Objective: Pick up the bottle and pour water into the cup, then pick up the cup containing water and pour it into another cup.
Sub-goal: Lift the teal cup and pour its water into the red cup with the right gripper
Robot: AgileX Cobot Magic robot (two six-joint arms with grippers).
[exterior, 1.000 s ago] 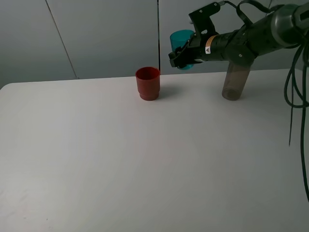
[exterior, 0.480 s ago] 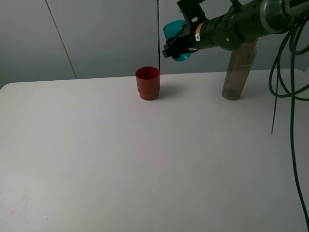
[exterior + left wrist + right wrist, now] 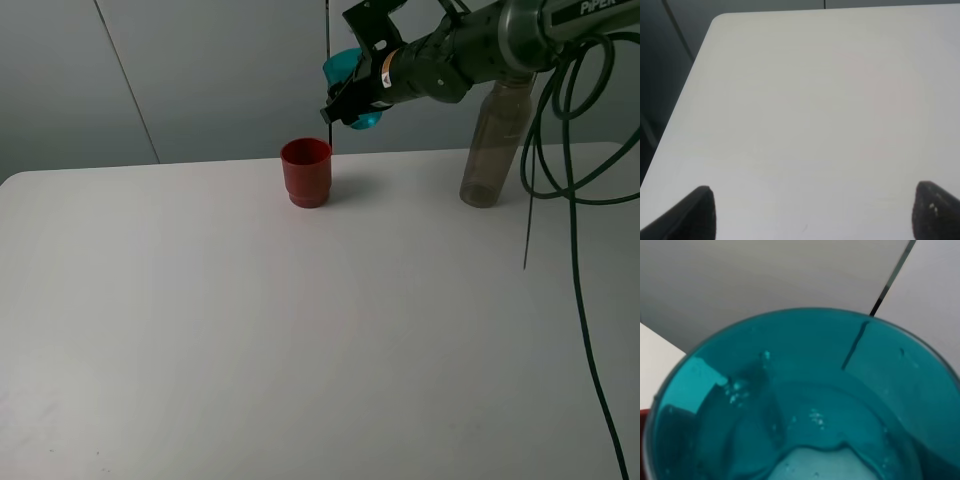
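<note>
White worktop (image 3: 300,330) under a grey panelled wall. At the upper middle of the high view the right hand (image 3: 352,100) grips the teal cup (image 3: 340,68), tilted, above and just right of the red cup (image 3: 306,172). The bottle (image 3: 492,140) stands upright at upper right. Lettering on the right arm (image 3: 520,30) reads "PIPER". The left hand (image 3: 817,212) stands wide open over the worktop.

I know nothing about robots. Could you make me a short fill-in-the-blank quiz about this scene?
1. There are ____ cups in view.
2. The right arm's jaws hold the teal cup ____ than the red cup.
3. The bottle stands ____ on the table.
4. The left arm's jaws hold ____.
Missing words: two; higher; upright; nothing.
</note>
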